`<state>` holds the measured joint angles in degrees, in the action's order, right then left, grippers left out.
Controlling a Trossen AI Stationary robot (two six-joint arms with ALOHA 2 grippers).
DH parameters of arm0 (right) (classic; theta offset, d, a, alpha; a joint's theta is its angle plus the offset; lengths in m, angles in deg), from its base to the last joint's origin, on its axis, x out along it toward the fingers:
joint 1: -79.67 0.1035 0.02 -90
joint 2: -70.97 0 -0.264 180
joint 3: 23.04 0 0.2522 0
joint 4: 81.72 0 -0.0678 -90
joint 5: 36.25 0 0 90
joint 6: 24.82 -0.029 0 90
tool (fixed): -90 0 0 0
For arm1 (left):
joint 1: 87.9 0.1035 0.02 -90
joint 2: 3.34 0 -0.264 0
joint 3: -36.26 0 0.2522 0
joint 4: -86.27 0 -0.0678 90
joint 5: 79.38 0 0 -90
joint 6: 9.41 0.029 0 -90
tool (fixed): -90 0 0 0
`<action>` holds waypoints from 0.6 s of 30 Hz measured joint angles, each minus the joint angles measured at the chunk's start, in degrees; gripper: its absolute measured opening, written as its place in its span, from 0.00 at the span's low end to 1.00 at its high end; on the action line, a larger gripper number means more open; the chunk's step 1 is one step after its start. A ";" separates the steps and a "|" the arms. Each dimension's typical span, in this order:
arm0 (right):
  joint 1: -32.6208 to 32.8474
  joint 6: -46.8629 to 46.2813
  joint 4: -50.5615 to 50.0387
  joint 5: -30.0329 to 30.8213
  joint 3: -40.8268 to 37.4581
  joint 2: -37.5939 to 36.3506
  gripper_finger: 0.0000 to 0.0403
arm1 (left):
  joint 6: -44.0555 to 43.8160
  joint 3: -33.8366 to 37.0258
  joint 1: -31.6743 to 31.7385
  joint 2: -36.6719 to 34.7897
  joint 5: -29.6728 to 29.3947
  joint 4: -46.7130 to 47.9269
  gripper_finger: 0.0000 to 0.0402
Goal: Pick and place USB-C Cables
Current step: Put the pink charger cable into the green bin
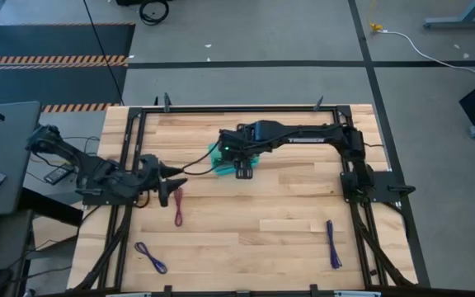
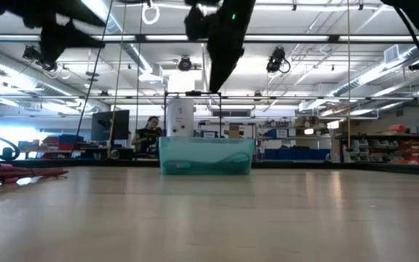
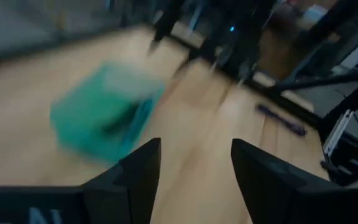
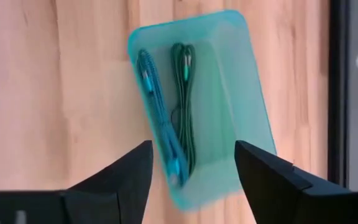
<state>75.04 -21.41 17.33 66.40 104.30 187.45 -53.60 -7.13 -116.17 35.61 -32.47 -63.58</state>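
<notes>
The translucent teal tray (image 4: 197,106) stands on the table, left of its middle (image 1: 215,158). In it lie the teal-blue cable (image 4: 160,112) and the dark green cable (image 4: 184,106), side by side. My right gripper (image 4: 191,180) is open and empty above the tray (image 1: 244,167). My left gripper (image 3: 194,168) is open and empty, raised above the table's left part (image 1: 168,188), near the maroon cable's far end. The maroon cable (image 1: 179,206) lies flat on the table. One purple cable (image 1: 150,257) lies near the front left, the other (image 1: 331,243) near the front right.
A black frame (image 1: 130,165) runs around the wooden table top. In the low view the tray (image 2: 206,156) stands in the middle and the maroon cable (image 2: 13,175) lies at the left. A person (image 2: 150,135) sits far behind the table.
</notes>
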 joint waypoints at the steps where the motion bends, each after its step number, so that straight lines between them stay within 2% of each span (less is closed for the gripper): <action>1: 0.28 -1.95 -2.46 0.08 1.24 -0.39 0.58 | -4.47 -0.13 0.64 0.64 1.93 3.00 0.49; 5: 1.01 -7.12 -9.05 0.10 2.65 -2.96 0.58 | -21.83 -1.46 3.17 4.05 10.64 17.11 0.48; 8: 1.27 -9.54 -12.24 0.61 2.65 -4.67 0.58 | -30.27 -1.70 4.95 7.29 18.37 22.67 0.50; 18: 1.17 -11.23 -14.09 1.82 2.59 -7.05 0.58 | -37.71 -1.79 9.09 20.10 30.35 21.16 0.64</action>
<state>76.21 -32.64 3.24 68.23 106.89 180.40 -91.31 -8.92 -107.08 55.71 -2.11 -42.42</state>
